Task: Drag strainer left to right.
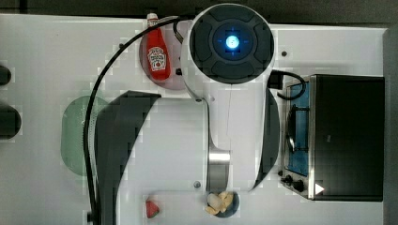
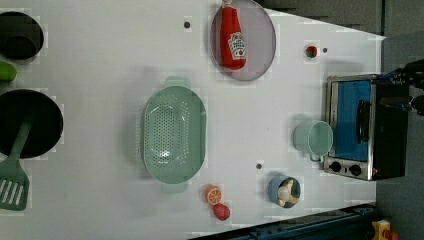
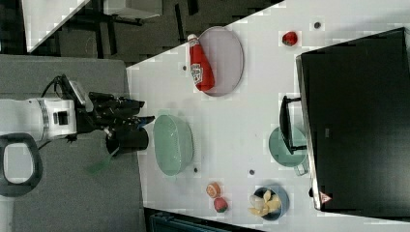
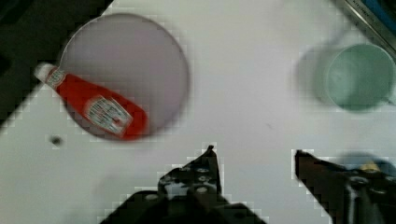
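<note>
Strainer: pale mint plastic, matt, perforated with fine holes. Counter: smooth white, slight sheen. Ketchup bottle: glossy red plastic, paper-look label. Plate under it: smooth grey-lilac. Toaster oven: brushed metal frame, dark glossy top. Cup at its 9 o'clock: mint plastic. Spatula: green plastic.

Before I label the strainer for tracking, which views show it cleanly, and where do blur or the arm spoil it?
Left view: the strainer is sharp and whole, with its holes visible. Top view: the arm and its dark shadow cover most of it, leaving a pale sliver. Right view: seen whole but at a slant, holes not visible. Wrist view: the ketchup bottle is smeared by blur.
</note>
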### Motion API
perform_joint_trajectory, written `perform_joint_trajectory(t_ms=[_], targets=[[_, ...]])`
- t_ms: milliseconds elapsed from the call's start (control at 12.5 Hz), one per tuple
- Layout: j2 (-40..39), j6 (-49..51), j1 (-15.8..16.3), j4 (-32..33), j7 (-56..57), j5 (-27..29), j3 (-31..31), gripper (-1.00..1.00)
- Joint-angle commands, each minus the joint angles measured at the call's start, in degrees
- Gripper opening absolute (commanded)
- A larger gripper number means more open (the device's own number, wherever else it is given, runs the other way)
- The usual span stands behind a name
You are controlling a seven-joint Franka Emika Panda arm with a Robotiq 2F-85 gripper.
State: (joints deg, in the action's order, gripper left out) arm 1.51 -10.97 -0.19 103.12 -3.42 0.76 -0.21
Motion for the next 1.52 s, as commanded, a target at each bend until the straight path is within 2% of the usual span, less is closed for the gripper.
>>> perform_joint_trajectory(t_ms=[80,240,480,800,1200,1520], targets=[[24.12,9.8,0.18,12.97,0.97,-2.3,-3.99,0.6],[24.1,9.8,0.22,13.05,0.98,-2.28,-3.86,0.99],[23.49,9.0,1.35,13.8,0.95,-0.48,-1.27,1.0],[18.55,4.08,2.9,14.5,-4.24,1.49,8.97,1.0],[6.37,-8.3,3.13,14.51,-26.48,1.48,23.61,1.0],[-6.11,-19.36,3.33,14.62,-48.6,0.91,30.74,1.0]])
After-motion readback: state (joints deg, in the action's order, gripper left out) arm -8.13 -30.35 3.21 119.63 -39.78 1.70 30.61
